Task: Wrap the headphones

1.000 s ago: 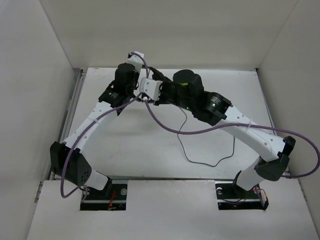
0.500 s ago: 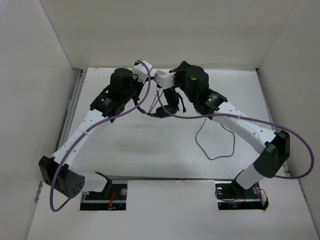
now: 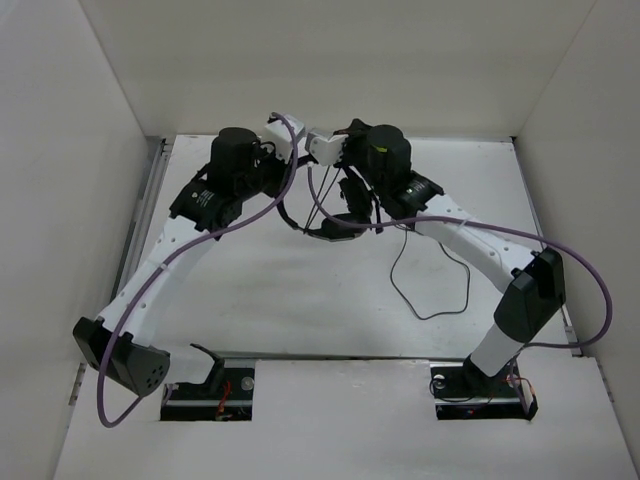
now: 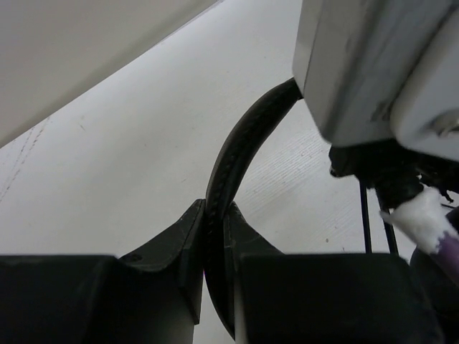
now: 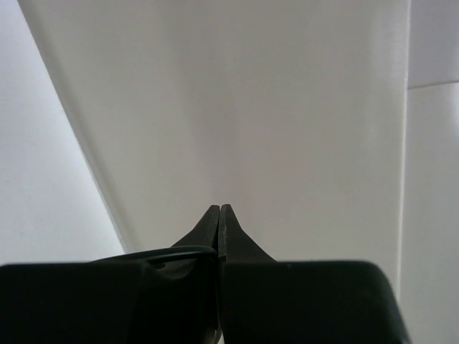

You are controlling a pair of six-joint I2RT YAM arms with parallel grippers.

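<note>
The black headphones hang in the air between my two arms at the back of the table. My left gripper is shut on the thin headband, which arcs up from between the fingers in the left wrist view. My right gripper points up at the back wall and is shut on the thin black cord, which leaves the fingertips to the left. Taut cord strands run down to the earcups. The rest of the cord loops on the table by the right arm. The plugs are not visible.
White walls enclose the table at the back and on both sides. Thick purple arm cables sweep out beside each arm. The right wrist's white camera housing sits very close to my left gripper.
Both wrists have shifted to the right at the back. The headphones have lifted a little, and the cord between them and the right gripper has pulled straighter.
</note>
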